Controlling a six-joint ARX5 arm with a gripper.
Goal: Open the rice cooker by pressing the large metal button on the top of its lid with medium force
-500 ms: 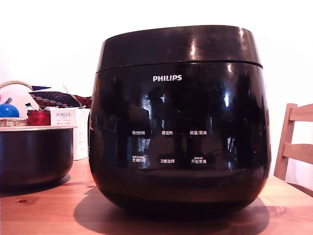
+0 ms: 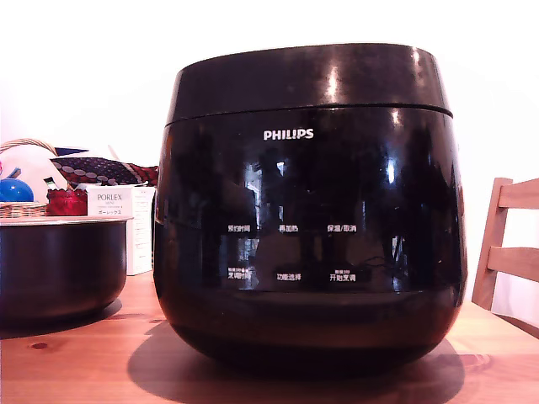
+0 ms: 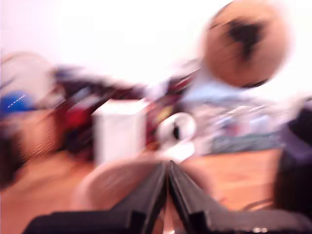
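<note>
Exterior view: rice cooker (image 2: 309,210) sits mid-frame on a wooden table (image 2: 76,362), filling most of the pic. Glossy black body w/ white PHILIPS logo (image 2: 288,134) and rows of white Chinese labels on the front. The lid (image 2: 307,80) is down, seam w/ the body running level all the way across; its top face isn't visible from this low angle, so no button seen. At the exterior view's left, a smaller dark pot (image 2: 61,268) stands just beside the cooker, not touching as far as I can tell. Behind the pot: a white box (image 2: 122,225), a red item (image 2: 66,202), a blue ball (image 2: 14,190) in a wicker basket (image 2: 21,208). At the exterior view's right, part of a wooden chair (image 2: 509,244). No arm or gripper in this view.

Wrist view: heavily blurred. Gripper (image 3: 168,170) shows as two dark fingers (image 3: 190,195) pressed together at the tips, nothing between them. Beyond it, wooden tabletop (image 3: 234,175), a white box (image 3: 119,129), blurry clutter. A dark mass (image 3: 295,165) at the frame edge is prob. the cooker, can't tell for sure.
</note>
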